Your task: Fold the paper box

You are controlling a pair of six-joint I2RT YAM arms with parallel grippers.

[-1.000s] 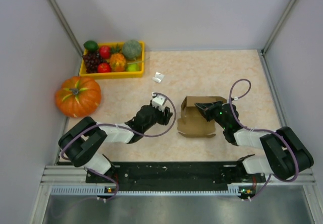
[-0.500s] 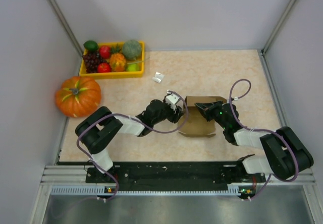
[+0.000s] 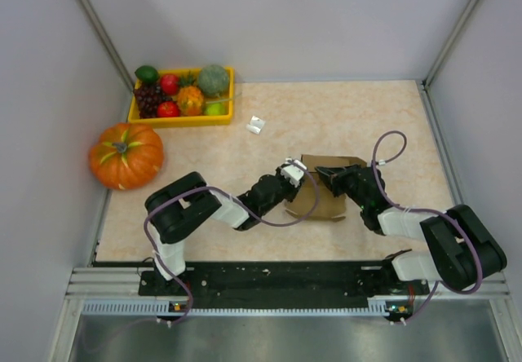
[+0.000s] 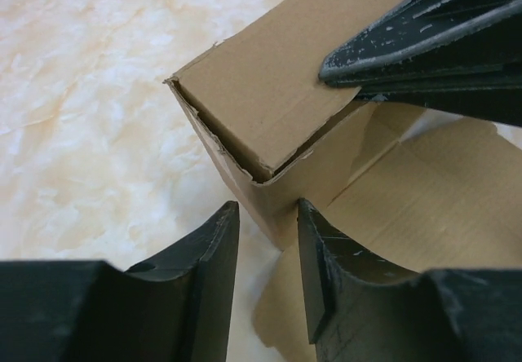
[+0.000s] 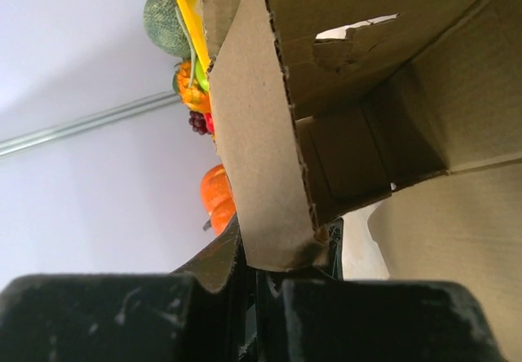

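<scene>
**Folding under way: the brown kraft cardboard paper box point(image 3: 325, 203) stands half-erected between the two sets of jaws on the marbled beige table point(image 3: 383, 117).**

The right gripper point(image 5: 273, 268) is closed tight on an upright flap, steadying the piece. The left gripper point(image 4: 266, 219) shows a narrow gap, with a lower box corner at the mouth of its jaws, not visibly clamped. Judged step: squaring a side wall. Next, the left jaws must nip or press that wall without tearing the frayed corner. To the left of the left jaws lie a round orange pumpkin point(image 3: 126, 155), a yellow plastic tray of fruit point(image 3: 181, 121) and a small white object point(image 3: 256, 124); none obstructs. Only the right fingers, just ahead of the left jaws, crowd the work.
</scene>
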